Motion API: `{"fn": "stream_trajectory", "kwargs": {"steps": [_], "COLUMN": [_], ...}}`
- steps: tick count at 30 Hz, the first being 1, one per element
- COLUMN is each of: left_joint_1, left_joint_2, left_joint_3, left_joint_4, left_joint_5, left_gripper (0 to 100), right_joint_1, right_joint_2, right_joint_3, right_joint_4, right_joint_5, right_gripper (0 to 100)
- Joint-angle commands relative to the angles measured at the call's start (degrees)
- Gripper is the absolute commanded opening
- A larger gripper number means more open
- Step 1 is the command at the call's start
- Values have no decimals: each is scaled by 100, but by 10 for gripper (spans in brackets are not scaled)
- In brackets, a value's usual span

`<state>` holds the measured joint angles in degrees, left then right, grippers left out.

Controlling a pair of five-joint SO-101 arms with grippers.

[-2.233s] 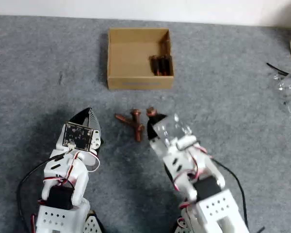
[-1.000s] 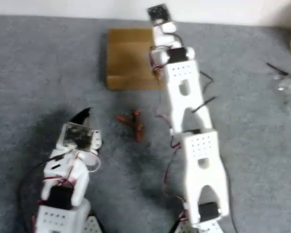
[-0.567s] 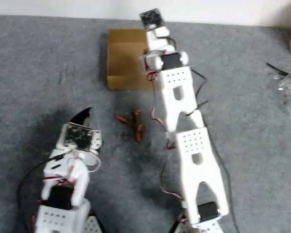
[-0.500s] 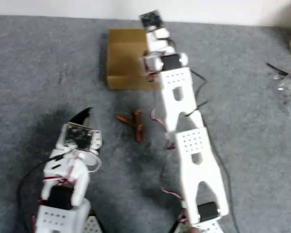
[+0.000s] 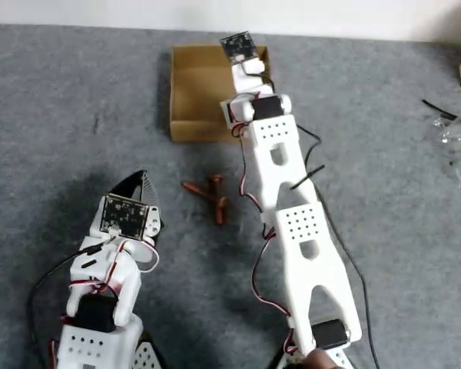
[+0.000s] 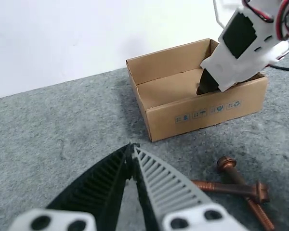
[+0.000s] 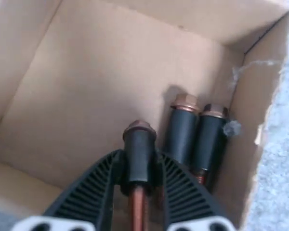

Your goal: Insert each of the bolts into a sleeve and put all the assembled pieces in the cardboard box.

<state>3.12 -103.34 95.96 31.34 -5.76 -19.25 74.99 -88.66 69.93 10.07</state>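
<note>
Both arms are white plastic shells with black servo blocks at the joints. The right arm (image 5: pixel 301 231) has links pierced by grids of small round holes and oval cut-outs, with thin red, black and white cables looping alongside. The left arm (image 5: pixel 111 269) bears like cables and a dark circuit board (image 5: pixel 125 216) at its wrist. The left gripper (image 6: pixel 131 146) has one black and one grey ribbed finger, and the right gripper (image 7: pixel 137 159) has black ribbed fingers (image 6: pixel 159 180).
</note>
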Motion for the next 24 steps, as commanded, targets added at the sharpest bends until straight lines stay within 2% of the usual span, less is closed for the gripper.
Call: {"fn": "stream_trajectory", "kwargs": {"steps": [1, 5, 7, 15, 24], "left_joint_1": [66, 66, 66, 66, 66], "left_joint_2": [-13, -13, -13, -13, -13], "left_joint_3": [127, 127, 127, 127, 127], "left_joint_4": [-114, -114, -114, -114, -114], "left_joint_5": [-35, -35, -35, -35, -35], "left_gripper": [7, 7, 7, 7, 7], "right_joint_1": [198, 242, 259, 295, 277], "right_joint_2": [-127, -127, -145, -312, -1587], "right_joint_3": [-303, -303, -303, -1253, -1411], "right_joint_4": [-189, -145, -110, 708, 2185], "right_joint_5": [-35, -35, -35, -35, -35], "right_gripper": [55, 221, 265, 268, 268]}}
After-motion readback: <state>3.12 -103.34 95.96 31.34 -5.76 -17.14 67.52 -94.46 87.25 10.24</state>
